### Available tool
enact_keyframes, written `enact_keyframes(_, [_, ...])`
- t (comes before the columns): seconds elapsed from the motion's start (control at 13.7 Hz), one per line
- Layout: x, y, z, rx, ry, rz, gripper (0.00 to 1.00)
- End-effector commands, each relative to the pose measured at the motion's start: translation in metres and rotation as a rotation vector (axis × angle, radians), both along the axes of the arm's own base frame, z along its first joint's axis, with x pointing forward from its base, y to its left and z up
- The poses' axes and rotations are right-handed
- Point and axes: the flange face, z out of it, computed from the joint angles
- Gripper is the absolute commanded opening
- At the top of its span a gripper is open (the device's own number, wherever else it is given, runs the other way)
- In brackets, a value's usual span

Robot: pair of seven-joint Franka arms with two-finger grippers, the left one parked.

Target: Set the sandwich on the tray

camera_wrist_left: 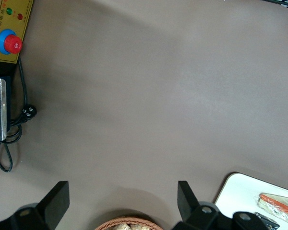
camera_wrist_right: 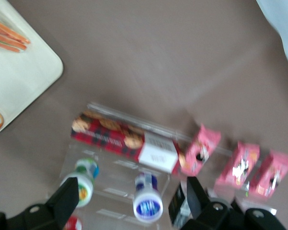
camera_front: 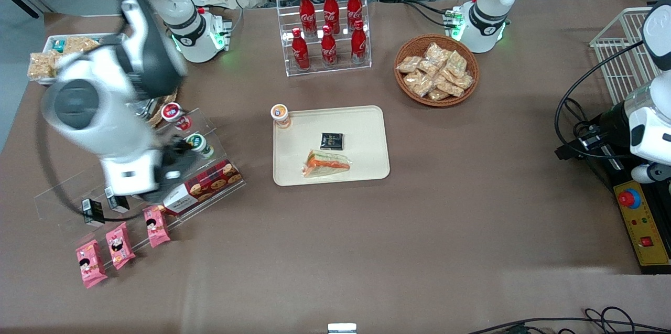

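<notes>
The sandwich (camera_front: 326,163), a wrapped wedge with orange and green filling, lies flat on the cream-beige tray (camera_front: 367,129) in the middle of the table, at the tray's edge nearer the front camera. It also shows in the right wrist view as orange stripes (camera_wrist_right: 7,33) on the tray (camera_wrist_right: 29,76), and in the left wrist view as the sandwich (camera_wrist_left: 278,203) on the tray (camera_wrist_left: 235,189). My gripper (camera_front: 168,166) hangs toward the working arm's end of the table, over a clear acrylic shelf, well apart from the tray. The gripper (camera_wrist_right: 132,191) is open, holding nothing.
A black packet (camera_front: 332,140) and a small orange-lidded cup (camera_front: 281,115) share the tray. Under the gripper the acrylic shelf (camera_front: 209,124) holds a red cookie box (camera_front: 204,184), small cups (camera_wrist_right: 148,203) and pink packets (camera_front: 120,245). A cola bottle rack (camera_front: 327,30) and a snack basket (camera_front: 436,69) stand farther back.
</notes>
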Motion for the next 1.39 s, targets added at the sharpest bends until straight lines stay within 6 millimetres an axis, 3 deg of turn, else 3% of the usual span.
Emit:
enact_keyframes(0.0, [-0.009, -0.07, 0.014, 0.053, 0.03, -0.165, 1.0])
enact_keyframes(0.15, [-0.01, -0.104, 0.016, 0.045, 0.029, -0.286, 1.0])
enact_keyframes(0.36, [-0.039, -0.147, 0.045, 0.05, 0.066, -0.403, 1.0])
enact_keyframes(0.66, [-0.068, -0.19, 0.059, 0.098, 0.096, -0.497, 1.0])
enact_keyframes(0.8, [-0.075, -0.2, 0.057, 0.15, 0.107, -0.524, 1.0])
enact_keyframes(1.02, [-0.089, -0.2, 0.063, 0.141, 0.091, -0.555, 1.0])
enact_keyframes(1.31, [-0.066, -0.203, 0.054, 0.127, 0.029, -0.675, 1.0])
